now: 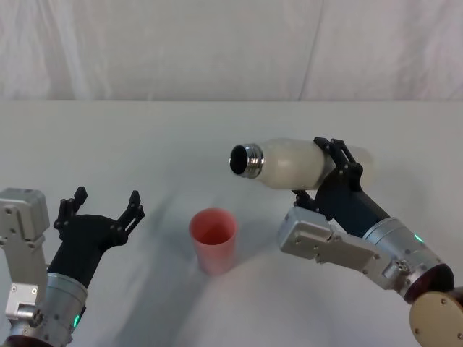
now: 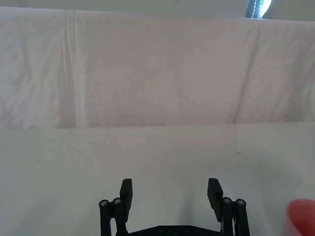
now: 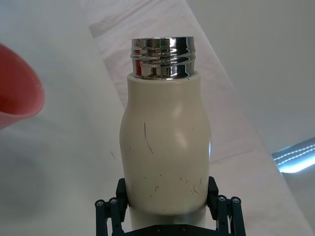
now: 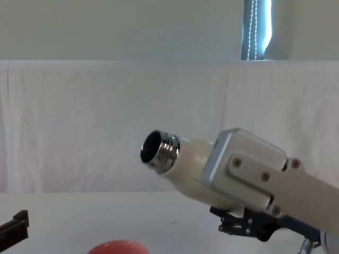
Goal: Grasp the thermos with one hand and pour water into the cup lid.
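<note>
Head view: from above, angled forward and down over the bench (image 1: 145, 137), taking in both arms, the thermos (image 1: 289, 163) and the cup lid (image 1: 213, 238). Chest view: low, facing forward across the bench toward the draped backdrop (image 4: 79, 121), close behind the thermos (image 4: 180, 161). Left wrist view: along the left tool (image 2: 171, 196), out over the bench. Right wrist view: very near, along the right tool (image 3: 167, 204) and up the thermos. Shared by all four: the cup lid.
</note>
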